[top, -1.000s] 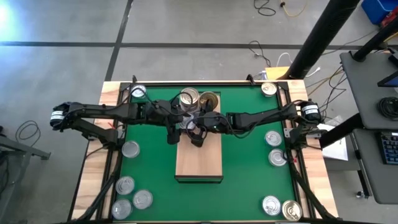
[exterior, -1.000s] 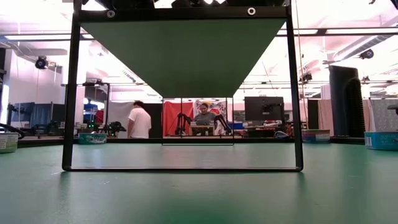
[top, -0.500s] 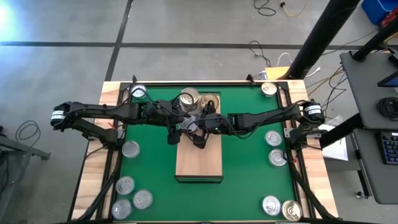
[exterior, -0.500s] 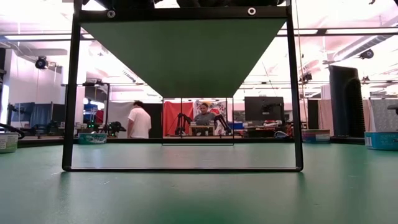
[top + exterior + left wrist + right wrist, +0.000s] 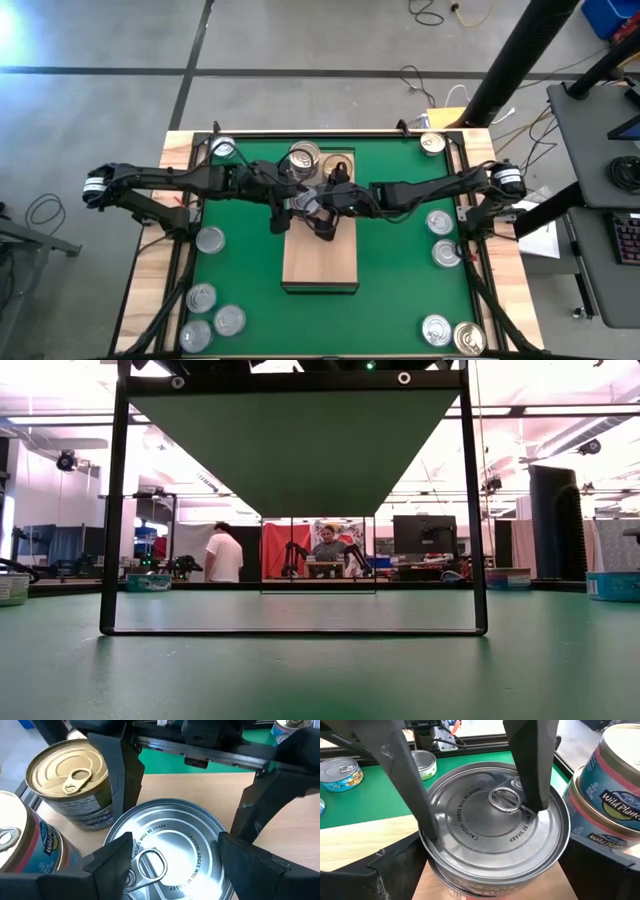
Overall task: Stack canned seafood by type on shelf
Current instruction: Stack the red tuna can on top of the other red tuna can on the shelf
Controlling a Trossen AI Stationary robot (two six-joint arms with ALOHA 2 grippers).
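A silver-topped can [image 5: 170, 840] sits lid up over the shelf [image 5: 320, 265], near its far end. My left gripper [image 5: 172, 847] reaches in from the table's left and is shut on it. My right gripper [image 5: 500, 850] comes from the table's right and stands open, one finger on either side of the same can [image 5: 495, 825], apart from it. Just beyond, a gold-topped can [image 5: 70, 775] stands on the shelf, with a stack of silver-topped cans [image 5: 615, 795] next to it. I cannot tell whether the held can rests on the shelf. My left gripper pinches the can between its two fingers, on opposite sides of the wall just under the lid's rim [image 5: 116, 851]. The fingers slant down from the table's left. The can stays level, its pull tab up.
Loose cans lie on the green mat: several at the near left [image 5: 202, 297], one at the far left corner [image 5: 222, 147], two at mid right [image 5: 438, 222], two at the near right [image 5: 436, 328], one at the far right corner [image 5: 432, 143]. The shelf's near half is bare wood.
My right gripper has edged toward the table's right, and its wrist now covers part of the gold-topped can in the high view. The held can has come down a little.
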